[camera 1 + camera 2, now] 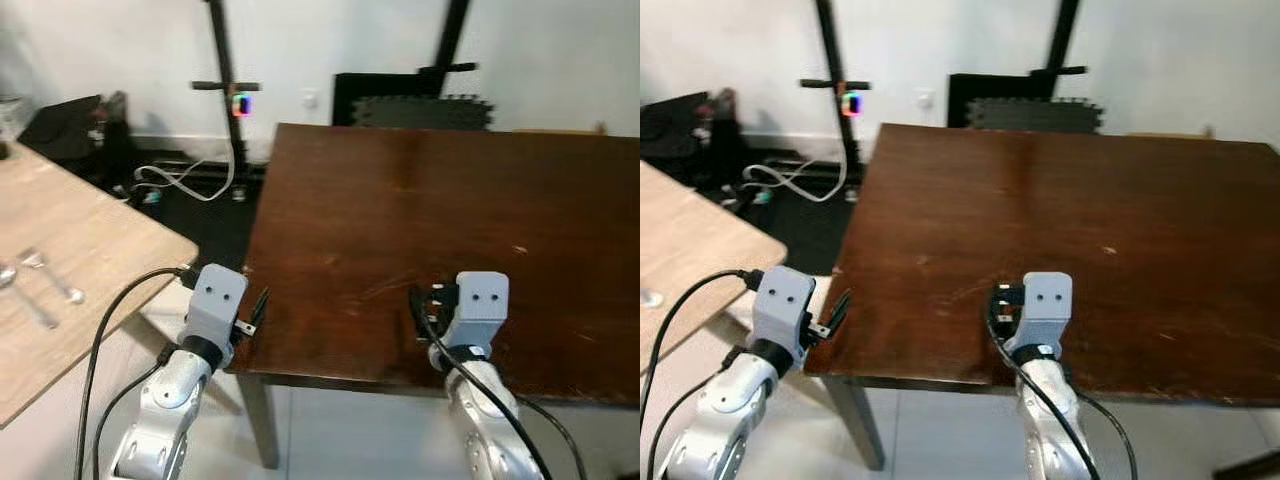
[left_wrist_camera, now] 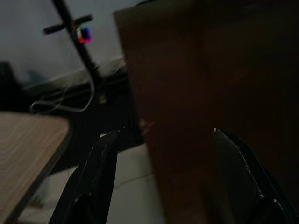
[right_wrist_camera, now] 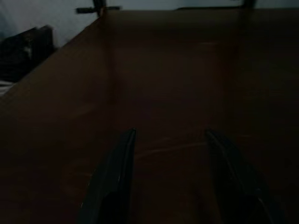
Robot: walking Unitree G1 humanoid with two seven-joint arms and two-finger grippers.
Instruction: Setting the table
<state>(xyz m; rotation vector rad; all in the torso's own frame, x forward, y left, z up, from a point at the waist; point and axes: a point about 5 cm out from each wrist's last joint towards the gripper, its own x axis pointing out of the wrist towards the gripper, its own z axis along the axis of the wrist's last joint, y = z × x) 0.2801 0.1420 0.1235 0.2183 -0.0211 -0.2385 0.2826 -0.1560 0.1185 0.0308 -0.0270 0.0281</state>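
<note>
Dark counter [image 1: 420, 210]: we face a brown wooden top, glossy, with faint scratches and a few pale specks; it runs from just before us to the far wall.
Light counter [image 1: 90, 240]: to our left stands a pale wood-grain top, apart from the dark one, with a strip of floor between them.
Cutlery: we see a fork [image 1: 52, 274] and a spoon [image 1: 20, 295], both silvery, lying side by side on the light counter near its right edge, handles toward us.
Left claw [image 2: 163, 182]: we hold it just off the near left corner of the dark counter, over the gap between the two tops; its fingers [image 2: 100, 172] stand wide apart and hold nothing.
Right claw [image 3: 170, 172]: we hold it low over the near edge of the dark counter; its fingers [image 3: 117, 177] are spread and hold nothing.
Far background: a black stand [image 1: 225, 90] with a small coloured light, cables [image 1: 180, 182] on the floor, and dark foam mats [image 1: 420, 108] against the white wall.
</note>
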